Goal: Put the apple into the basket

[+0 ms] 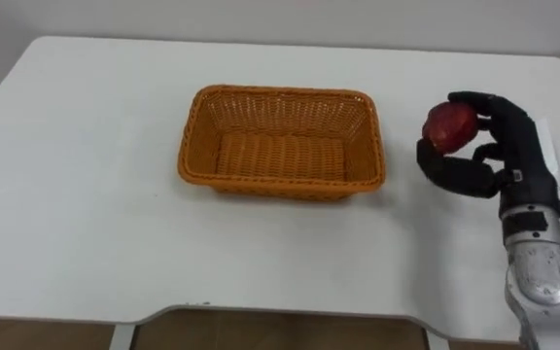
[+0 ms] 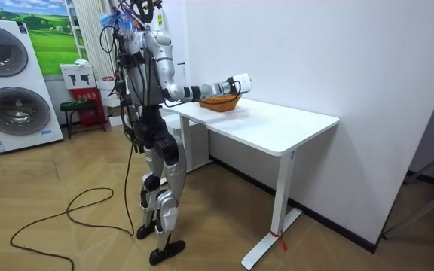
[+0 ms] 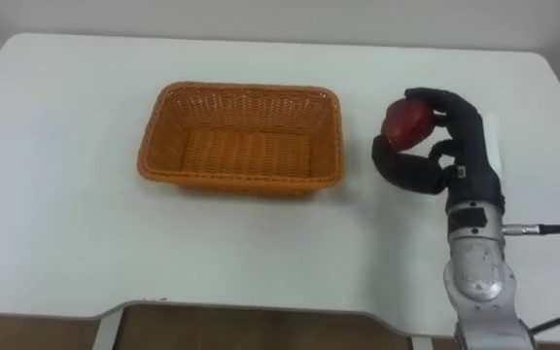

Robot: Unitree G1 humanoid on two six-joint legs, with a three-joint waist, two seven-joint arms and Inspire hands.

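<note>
Now, starting at the left, the white table (image 1: 66,194) is lying bare, and toward its middle the orange wicker basket (image 1: 280,185) is sitting upright with nothing in it. To the right of the basket, clear of its rim, the right hand (image 1: 509,146) is grasping the red apple (image 1: 450,124). The fingers are arching over the top and the thumb side is curling underneath, so the apple is sitting in the hand, not in the basket. The hand is holding it well off the tabletop. In the room view the robot is standing at the long side of the table, with that arm reaching out over it.

As I am judging it, the step in hand is carrying the apple leftward into the basket. Doing this well is going to mean:

- **Grip:** keeping it firm, since a round, smooth fruit could be slipping out sideways.
- **Height:** lifting enough to clear the basket's right wall, because a light wicker basket is likely to slide if bumped.
- **Release:** bringing the apple over the middle of the basket floor and lowering it close before letting go, so it is not bouncing or rolling.
</note>
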